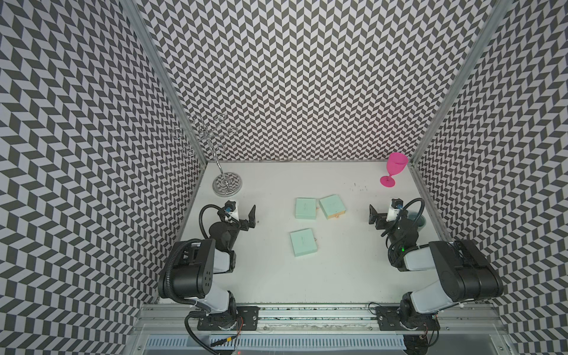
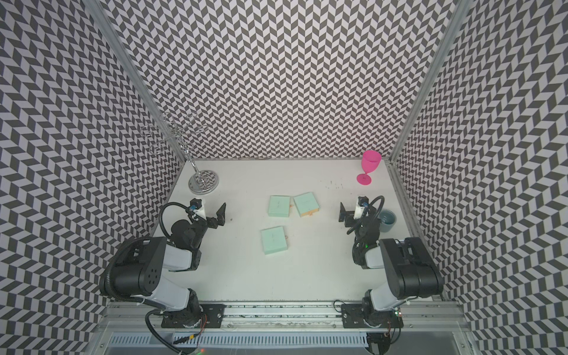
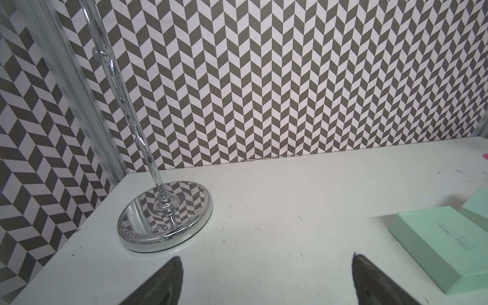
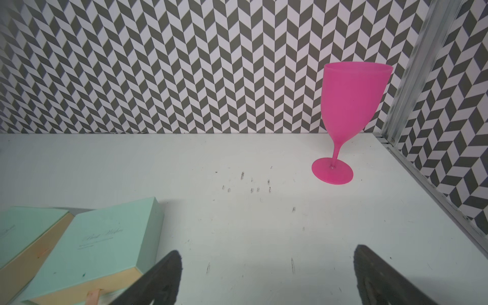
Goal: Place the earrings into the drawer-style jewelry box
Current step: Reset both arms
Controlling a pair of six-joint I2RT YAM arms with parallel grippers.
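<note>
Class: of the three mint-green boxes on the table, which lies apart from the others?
The near box lies alone; the straight far box and skewed far box sit side by side behind it.

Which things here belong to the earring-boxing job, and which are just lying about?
Job:
- three mint-green cardboard drawer boxes, all shut
- tiny silvery wire-hook earrings, scattered loose, barely resolvable

Lying about:
- silver wire jewellery tree with mirrored round base
- pink plastic goblet
- grey-blue cup
</note>
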